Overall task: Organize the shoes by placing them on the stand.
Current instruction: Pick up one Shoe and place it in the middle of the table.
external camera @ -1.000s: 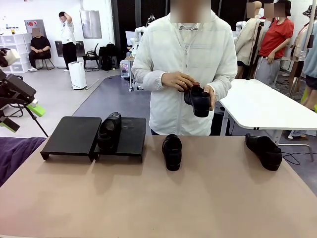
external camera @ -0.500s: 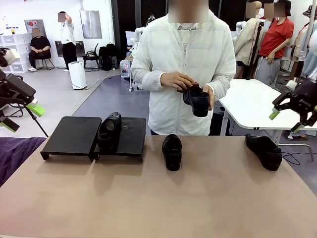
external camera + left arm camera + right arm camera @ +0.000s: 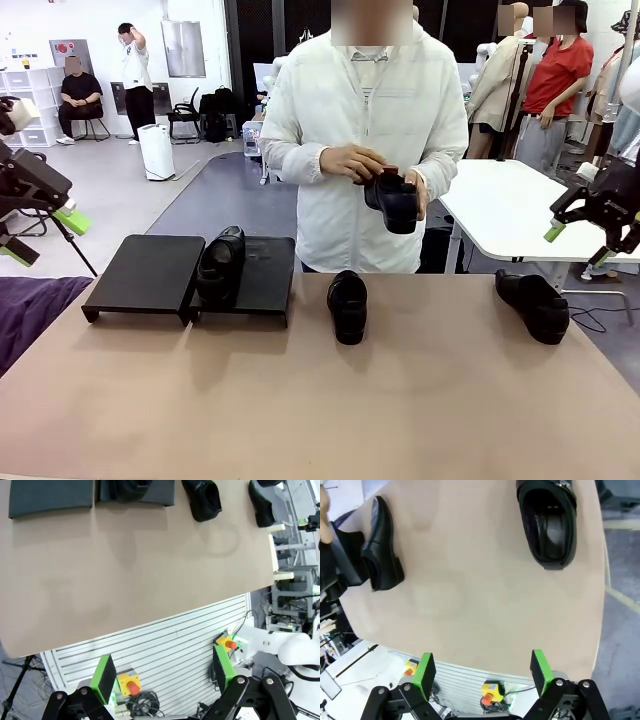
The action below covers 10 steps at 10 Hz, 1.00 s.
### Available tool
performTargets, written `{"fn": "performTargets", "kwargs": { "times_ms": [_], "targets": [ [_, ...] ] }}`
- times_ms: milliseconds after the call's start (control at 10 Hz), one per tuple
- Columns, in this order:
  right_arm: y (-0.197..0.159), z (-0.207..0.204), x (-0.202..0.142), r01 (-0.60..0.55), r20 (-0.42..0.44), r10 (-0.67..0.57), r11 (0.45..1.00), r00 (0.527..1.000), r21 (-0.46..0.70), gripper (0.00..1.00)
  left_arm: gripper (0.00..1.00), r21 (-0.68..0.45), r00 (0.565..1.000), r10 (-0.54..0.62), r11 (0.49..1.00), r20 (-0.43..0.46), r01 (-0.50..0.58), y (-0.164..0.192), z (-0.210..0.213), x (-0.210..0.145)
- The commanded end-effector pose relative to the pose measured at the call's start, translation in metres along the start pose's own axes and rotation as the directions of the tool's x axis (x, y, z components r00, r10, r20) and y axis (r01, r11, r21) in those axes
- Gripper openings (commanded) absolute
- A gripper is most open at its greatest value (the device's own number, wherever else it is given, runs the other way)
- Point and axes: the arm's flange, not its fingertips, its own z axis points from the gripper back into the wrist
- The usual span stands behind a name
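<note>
Since a second ago the right claw has come into the front view at the right edge. It is held high by the right end of the desk, its green pads well apart with nothing between them. Over the same second the person's hands have drifted slightly left with the held shoe, which they grip at chest height behind the desk, clear of its surface.

At the left edge the left claw is raised off the desk, to the left of the stand. It too is spread wide and empty (its wrist camera looks down past the near desk edge to the stand and shoes beyond).

Two black panels side by side make up the stand, which rests at the far left of the desk. One shoe lies on it, on the left part of the right-hand panel beside the seam, toe towards the robot's side. A middle shoe stands on the desk just right of the stand, toe away from the robot. Well apart from it, the far-right shoe sits angled near the desk's right edge. The right wrist view shows that shoe from above, its opening visible.
</note>
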Motion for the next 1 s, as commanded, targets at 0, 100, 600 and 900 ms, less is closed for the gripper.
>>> {"fn": "performTargets", "kwargs": {
  "times_ms": [0,100,600,900],
  "targets": [
    [0.015,-0.033,0.059,-0.061,-0.042,0.057,0.993,0.997,-0.105,1.0,1.0,-0.016,1.0,-0.002,1.0,-0.005,0.002,0.0,0.002,-0.001],
    [0.017,-0.04,0.076,-0.033,0.009,0.034,0.989,0.999,-0.141,1.0,1.0,-0.016,1.0,-0.002,1.0,-0.005,0.002,0.0,0.002,-0.001],
    [0.015,-0.096,0.127,-0.027,0.059,0.044,0.966,0.997,-0.256,1.0,1.0,-0.016,1.0,-0.002,1.0,-0.005,0.002,0.0,0.002,-0.001],
    [0.009,-0.118,0.133,-0.017,0.074,0.038,0.963,0.997,-0.269,1.0,1.0,-0.016,1.0,-0.002,1.0,-0.005,0.002,0.0,0.002,-0.001]
  ]
}}
